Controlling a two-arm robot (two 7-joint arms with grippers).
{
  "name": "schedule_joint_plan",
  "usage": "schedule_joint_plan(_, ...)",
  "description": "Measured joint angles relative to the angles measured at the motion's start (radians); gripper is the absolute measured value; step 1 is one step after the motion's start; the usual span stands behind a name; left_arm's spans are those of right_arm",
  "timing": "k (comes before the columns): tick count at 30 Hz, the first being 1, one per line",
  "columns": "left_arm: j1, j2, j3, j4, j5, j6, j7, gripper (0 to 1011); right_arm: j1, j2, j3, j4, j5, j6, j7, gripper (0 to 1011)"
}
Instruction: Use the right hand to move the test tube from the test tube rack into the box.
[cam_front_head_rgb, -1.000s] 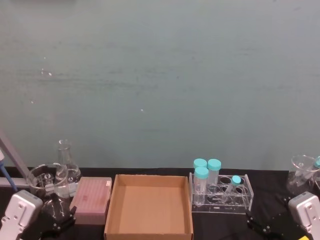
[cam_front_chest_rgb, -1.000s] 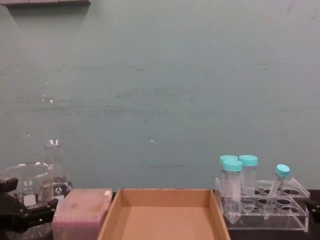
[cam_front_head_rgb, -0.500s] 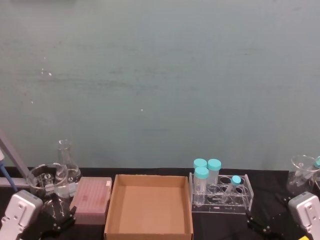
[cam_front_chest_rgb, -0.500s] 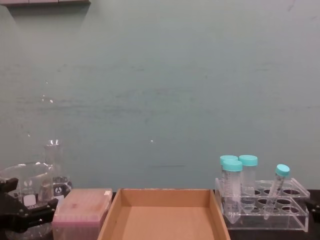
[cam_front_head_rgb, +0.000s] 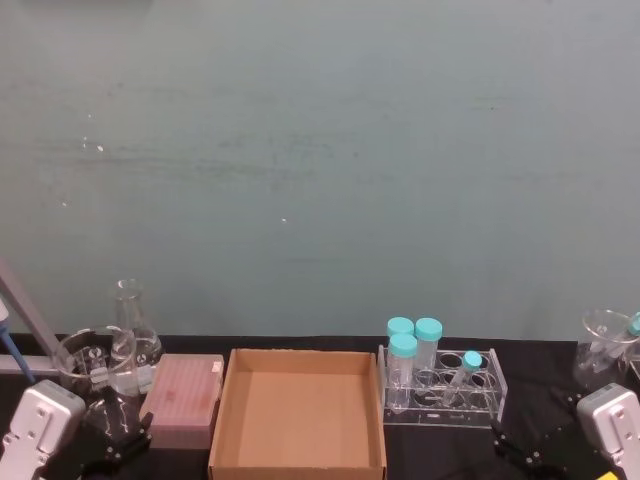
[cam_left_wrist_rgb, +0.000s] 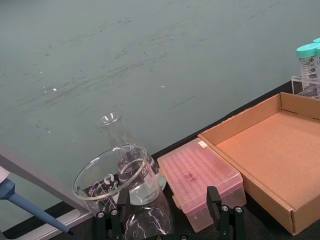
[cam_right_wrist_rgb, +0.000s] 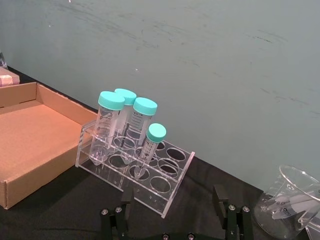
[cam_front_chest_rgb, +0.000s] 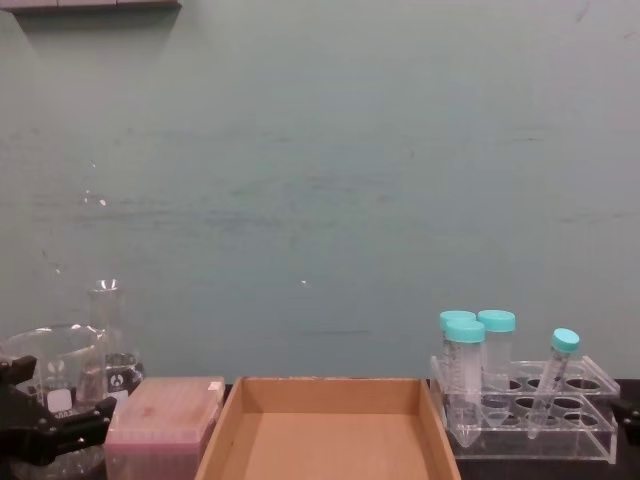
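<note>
**Tube in the rack, right hand empty**

I see the test tube (cam_front_head_rgb: 465, 370) leaning in a hole of the test tube rack (cam_front_head_rgb: 490, 408), low and right of centre in my head view. Its teal cap tips toward the right. Three fatter tubes (cam_front_head_rgb: 404, 362) stand upright at the rack's left end.

Just left of the rack lies the box (cam_front_head_rgb: 222, 425), at bottom centre (brown card, low walls).

The right hand (cam_right_wrist_rgb: 173, 192) sits in the lower right corner of the head view, short of the rack. Its fingers are spread wide and hold nothing.

In the lower left corner the left gripper (cam_left_wrist_rgb: 167, 207) is parked, its fingers likewise spread. A beaker (cam_front_head_rgb: 90, 360), a flask (cam_front_head_rgb: 130, 330) and a pink case (cam_front_head_rgb: 185, 400) stand just beyond it.
</note>
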Motion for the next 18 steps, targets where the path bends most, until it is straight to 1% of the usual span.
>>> schedule_joint_plan(10, 0.0, 0.0, 0.0, 0.0, 0.0, 0.0, 0.0, 1000, -0.001, 0.0, 0.003, -0.001, 0.005, 0.004, 0.006, 1003)
schedule_joint_plan(14, 0.0, 0.0, 0.0, 0.0, 0.0, 0.0, 0.0, 1000, -0.001, 0.008, 0.025, -0.013, 0.038, 0.033, 0.057, 1003)
schedule_joint_plan(18, 0.0, 0.0, 0.0, 0.0, 0.0, 0.0, 0.0, 1000, 0.005, 0.013, 0.042, -0.024, 0.058, 0.056, 0.093, 1003)
